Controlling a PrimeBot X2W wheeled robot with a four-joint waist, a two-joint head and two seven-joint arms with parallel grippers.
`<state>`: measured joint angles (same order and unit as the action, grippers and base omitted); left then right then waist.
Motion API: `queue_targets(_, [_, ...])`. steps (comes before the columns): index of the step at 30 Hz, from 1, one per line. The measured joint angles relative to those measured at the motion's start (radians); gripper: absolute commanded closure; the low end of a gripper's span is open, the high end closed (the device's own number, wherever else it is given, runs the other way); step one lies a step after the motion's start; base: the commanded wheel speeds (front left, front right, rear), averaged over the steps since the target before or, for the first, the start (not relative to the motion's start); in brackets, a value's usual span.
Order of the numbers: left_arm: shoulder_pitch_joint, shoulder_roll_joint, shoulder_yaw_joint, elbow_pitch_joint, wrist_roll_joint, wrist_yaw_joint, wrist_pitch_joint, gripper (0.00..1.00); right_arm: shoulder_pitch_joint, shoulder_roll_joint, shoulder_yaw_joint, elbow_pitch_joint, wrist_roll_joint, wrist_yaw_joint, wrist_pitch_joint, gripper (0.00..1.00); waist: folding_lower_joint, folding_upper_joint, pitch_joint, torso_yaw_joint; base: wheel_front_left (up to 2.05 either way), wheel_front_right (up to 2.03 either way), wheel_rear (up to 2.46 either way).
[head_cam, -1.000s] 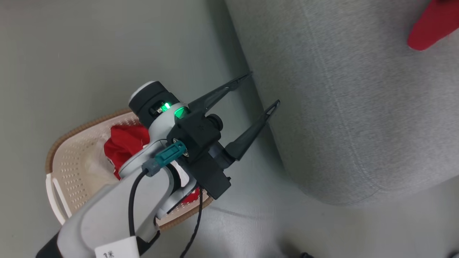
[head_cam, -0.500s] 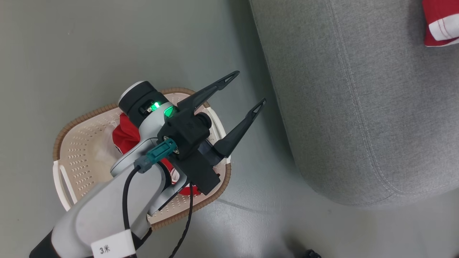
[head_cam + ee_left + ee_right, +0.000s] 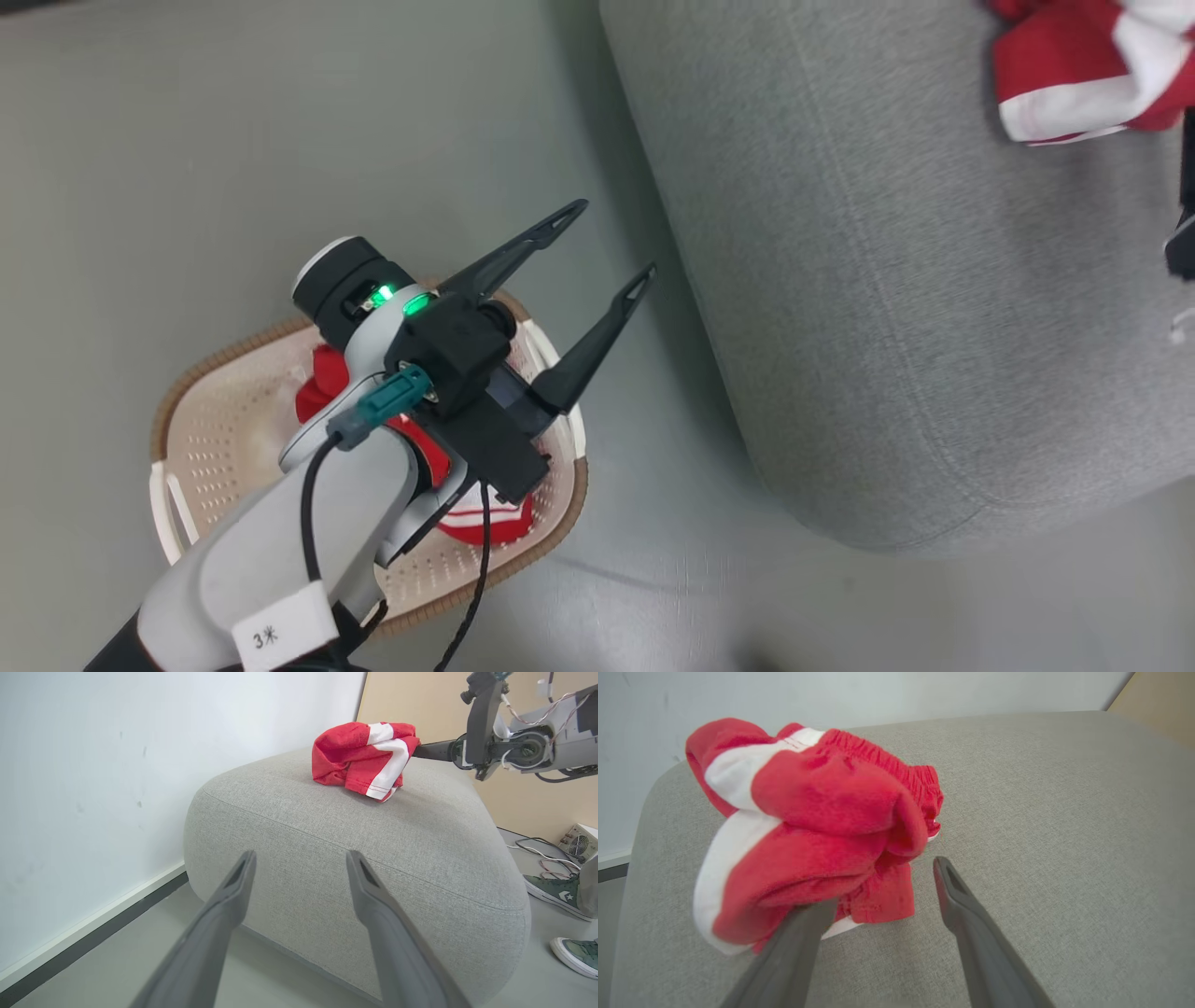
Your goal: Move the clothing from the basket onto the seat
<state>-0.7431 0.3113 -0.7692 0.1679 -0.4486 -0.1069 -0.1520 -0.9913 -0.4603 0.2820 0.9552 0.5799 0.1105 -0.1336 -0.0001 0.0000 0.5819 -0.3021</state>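
Here, the left gripper, spread wide and empty, hovers over the basket of red clothing. The right gripper, parted and gripping nothing, touches a garment near the seat's edge.

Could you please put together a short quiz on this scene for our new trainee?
1. True or false: the left gripper is shut on a piece of clothing.
2. Short answer: what is left inside the basket?
3. Multiple choice: where is the red-and-white garment? A, in the left gripper. B, on the seat. C, in the basket.

Key:
1. False. It is open and empty.
2. Red clothing, partly hidden behind the left arm.
3. B.
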Motion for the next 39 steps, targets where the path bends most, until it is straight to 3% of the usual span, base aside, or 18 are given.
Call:
queue_targets(7, [0.040,-0.007,0.027,0.054,-0.036,0.003,-0.038,0.00,0.089,0.001,0.026,0.016,-0.010,0.006,-0.039,0.00,-0.0001,0.0000,-0.082,-0.006,0.00,0.00,0.00])
queue_targets(17, [0.111,-0.032,0.075,0.108,-0.086,0.034,-0.071,0.00,0.205,0.021,0.037,-0.088,-0.010,0.010,-0.106,0.00,-0.0001,0.0000,-0.214,0.004,0.00,0.00,0.00])
queue_targets(29, [0.213,-0.049,0.142,0.167,-0.139,0.075,-0.091,0.00,0.379,0.051,0.041,-0.285,0.006,0.013,-0.116,0.00,-0.0001,-0.0002,-0.374,0.065,0.00,0.00,0.00])
queue_targets(39, [0.323,-0.046,0.202,0.168,-0.176,0.136,-0.097,0.00,0.598,0.055,-0.006,-0.519,0.023,0.013,-0.116,0.00,0.0000,-0.0002,-0.479,0.165,0.00,0.00,0.00])
